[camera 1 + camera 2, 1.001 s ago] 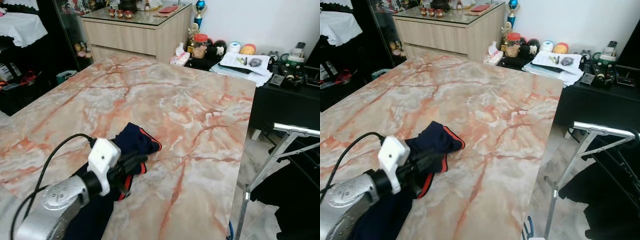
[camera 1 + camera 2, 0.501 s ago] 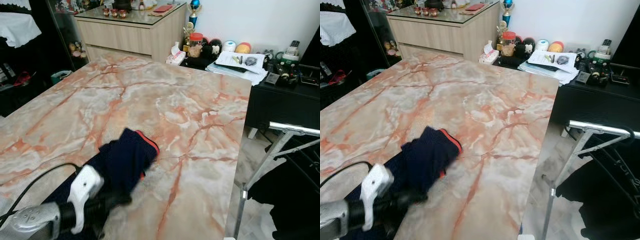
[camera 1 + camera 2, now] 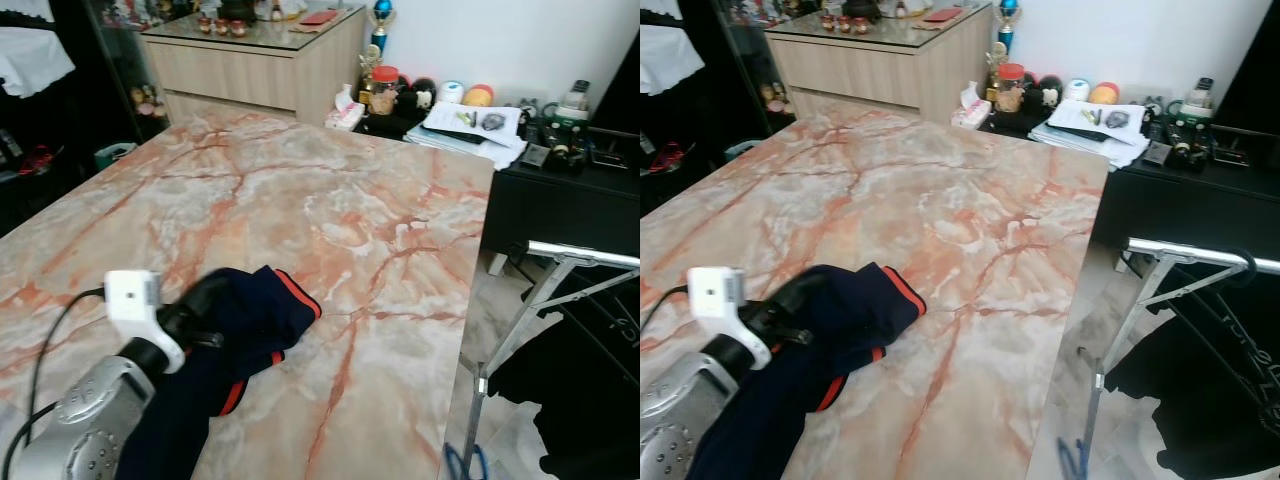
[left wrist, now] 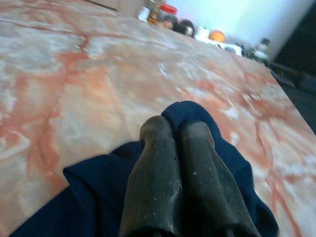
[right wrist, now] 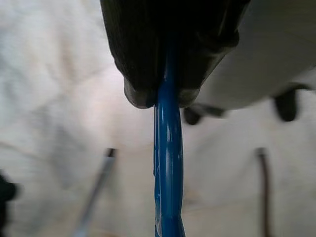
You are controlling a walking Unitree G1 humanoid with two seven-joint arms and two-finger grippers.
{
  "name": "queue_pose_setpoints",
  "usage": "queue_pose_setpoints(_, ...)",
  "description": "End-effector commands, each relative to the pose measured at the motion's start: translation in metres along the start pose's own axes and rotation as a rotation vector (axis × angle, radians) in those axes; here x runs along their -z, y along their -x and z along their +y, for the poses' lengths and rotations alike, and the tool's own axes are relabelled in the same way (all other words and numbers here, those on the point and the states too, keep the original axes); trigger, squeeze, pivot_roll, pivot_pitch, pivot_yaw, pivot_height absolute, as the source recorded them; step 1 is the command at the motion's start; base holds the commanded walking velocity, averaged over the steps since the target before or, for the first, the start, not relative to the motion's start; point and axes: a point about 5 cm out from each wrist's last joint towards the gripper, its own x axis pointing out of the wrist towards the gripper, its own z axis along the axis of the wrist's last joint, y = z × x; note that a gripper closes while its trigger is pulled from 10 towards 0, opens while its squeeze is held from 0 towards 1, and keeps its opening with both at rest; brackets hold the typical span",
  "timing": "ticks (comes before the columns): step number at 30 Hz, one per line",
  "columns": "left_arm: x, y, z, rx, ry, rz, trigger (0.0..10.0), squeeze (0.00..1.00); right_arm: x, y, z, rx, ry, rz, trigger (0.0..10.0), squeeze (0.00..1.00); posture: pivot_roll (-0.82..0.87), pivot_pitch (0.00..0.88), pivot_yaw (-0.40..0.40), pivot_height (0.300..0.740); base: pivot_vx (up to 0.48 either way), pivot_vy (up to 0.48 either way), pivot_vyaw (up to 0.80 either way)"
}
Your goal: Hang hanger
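The left gripper (image 4: pixel 175 129), ribbed fingers pressed together, lies on soft navy garment (image 3: pixel 250 315); right gripper (image 5: pixel 160 94) pinches glossy blue plastic hanger (image 5: pixel 168 173).

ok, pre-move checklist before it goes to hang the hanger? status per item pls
1. Right gripper holds the blue hanger: ok, fingers closed on the blue bar.
2. Hanger whole and untangled: cannot tell, just a blue piece shows low beside the table edge.
3. Left gripper state: fingers pressed together, lying on the navy garment; whether cloth is pinched, cannot tell.
4. Garment on the hanger: not ok, it lies bunched on the marble table.
5. Metal rack in sight: ok, its rail stands beside the table on the robot's right.
6. Free spot on the rail: cannot tell.
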Motion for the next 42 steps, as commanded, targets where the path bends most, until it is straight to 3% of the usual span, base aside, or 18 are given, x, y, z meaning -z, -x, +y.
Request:
queue_pose_setpoints(1,0.007,0.004,-0.009,0.068,-0.046,0.067,10.0,0.00,-0.001,0.000,0.010,-0.011,0.013,-0.003,10.0,0.00,0.10,0.096,0.028,0.740,0.000,0.000,0.00)
queue_pose_setpoints(5,0.018,0.007,-0.016,0.075,-0.100,0.102,10.0,0.00,-0.006,-0.001,0.029,-0.022,0.027,-0.007,10.0,0.00,0.10,0.095,0.028,0.740,0.000,0.000,0.00)
queue_pose_setpoints(9,0.023,0.006,-0.018,0.043,-0.080,0.093,10.0,0.00,-0.013,-0.002,0.042,-0.033,0.032,-0.015,10.0,0.00,0.10,0.094,0.028,0.740,0.000,0.000,0.00)
queue_pose_setpoints(13,0.024,0.006,-0.021,0.050,-0.068,0.086,10.0,0.00,-0.014,-0.002,0.043,-0.031,0.030,-0.018,10.0,0.00,0.10,0.094,0.028,0.740,0.000,0.000,0.00)
queue_pose_setpoints(23,0.028,0.005,-0.028,0.057,-0.061,0.081,10.0,0.00,-0.015,-0.003,0.023,-0.008,0.042,-0.026,10.0,0.00,0.10,0.092,0.028,0.740,0.000,0.000,0.00)
queue_pose_setpoints(29,0.028,0.005,-0.028,0.053,-0.055,0.075,10.0,0.00,-0.027,-0.004,0.005,0.137,0.218,-0.073,10.0,0.00,0.10,0.093,0.025,0.740,-0.247,0.000,0.00)
queue_pose_setpoints(34,0.029,0.004,-0.031,0.062,-0.049,0.075,10.0,0.00,-0.030,-0.004,-0.010,0.190,0.189,-0.080,10.0,0.00,0.10,0.094,0.025,0.740,-0.250,0.000,0.00)
queue_pose_setpoints(42,0.030,0.004,-0.031,0.058,-0.039,0.073,10.0,0.00,-0.030,-0.003,-0.013,0.176,0.165,-0.094,10.0,0.00,0.10,0.093,0.025,0.740,-0.263,0.000,0.00)
